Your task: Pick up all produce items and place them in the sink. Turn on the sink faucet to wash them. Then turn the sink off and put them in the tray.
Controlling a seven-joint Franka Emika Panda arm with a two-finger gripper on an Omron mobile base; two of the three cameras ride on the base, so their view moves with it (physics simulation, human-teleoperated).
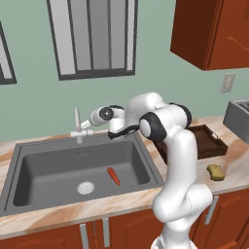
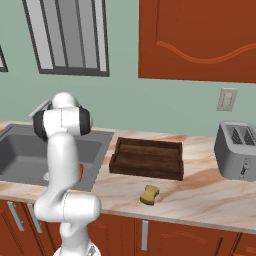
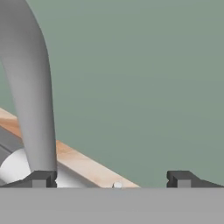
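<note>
Carrot (image 1: 114, 176) in sink (image 1: 29, 160); sponge (image 2: 149, 194) nr tray (image 2: 147, 158).

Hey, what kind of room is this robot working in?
A home kitchen, by the look of it, in computer-rendered form: a stone-look counter with a sink and faucet, reddish wooden cabinets above and below, and a toaster by a wall outlet.

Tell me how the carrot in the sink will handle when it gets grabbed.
The carrot looks slim and tapered, so it probably rolls if nudged sideways. It seems small and rigid, likely light. Lying flat on the sink floor, it may slip from a shallow pinch.
</note>
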